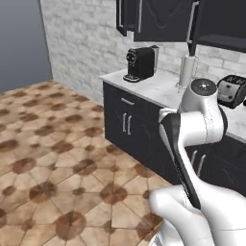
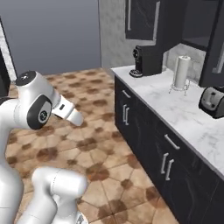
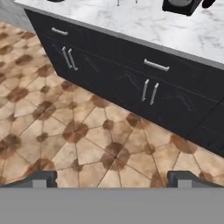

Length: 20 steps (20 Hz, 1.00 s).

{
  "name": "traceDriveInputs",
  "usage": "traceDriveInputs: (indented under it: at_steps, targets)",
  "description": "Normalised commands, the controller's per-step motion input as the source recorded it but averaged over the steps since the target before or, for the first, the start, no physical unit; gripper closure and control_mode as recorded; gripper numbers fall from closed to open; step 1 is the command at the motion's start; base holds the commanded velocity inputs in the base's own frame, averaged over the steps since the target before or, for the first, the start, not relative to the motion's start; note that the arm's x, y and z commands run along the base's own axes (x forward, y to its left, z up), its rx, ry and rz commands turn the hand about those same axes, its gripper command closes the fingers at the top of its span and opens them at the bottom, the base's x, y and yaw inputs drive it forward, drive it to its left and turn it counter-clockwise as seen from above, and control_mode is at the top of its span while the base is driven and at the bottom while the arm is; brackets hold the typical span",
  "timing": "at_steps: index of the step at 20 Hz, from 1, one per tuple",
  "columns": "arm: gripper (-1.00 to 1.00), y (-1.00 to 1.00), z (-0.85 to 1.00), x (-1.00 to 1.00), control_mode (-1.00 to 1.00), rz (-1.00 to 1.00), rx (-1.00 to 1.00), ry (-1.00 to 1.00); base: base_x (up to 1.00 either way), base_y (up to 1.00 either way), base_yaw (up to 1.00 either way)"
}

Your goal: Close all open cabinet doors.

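While the gripper hangs with jaws spread wide over floor tiles, the cabinet doors stand shut, toward twelve o'clock.

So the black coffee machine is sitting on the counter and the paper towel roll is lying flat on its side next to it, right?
Not quite. The paper towel roll stands upright in its little wire holder, as the right base view shows. The rest is right: the black coffee machine sits on the counter, with the roll beside it.
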Motion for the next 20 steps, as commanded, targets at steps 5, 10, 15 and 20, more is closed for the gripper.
traceDriveInputs:
  at_steps: [5,10,15,20]
  targets:
    - [-1.0,0.0,0.0,0.0,1.0,0.0,0.0,0.0,0.5,0.23,-0.59]
    - [-1.0,0.0,0.0,0.0,1.0,0.0,0.0,0.0,0.41,0.25,-0.68]
    - [-1.0,0.0,0.0,0.0,1.0,0.0,0.0,0.0,0.41,0.26,-0.69]
    - [-1.0,0.0,0.0,0.0,1.0,0.0,0.0,0.0,0.62,0.25,-0.45]
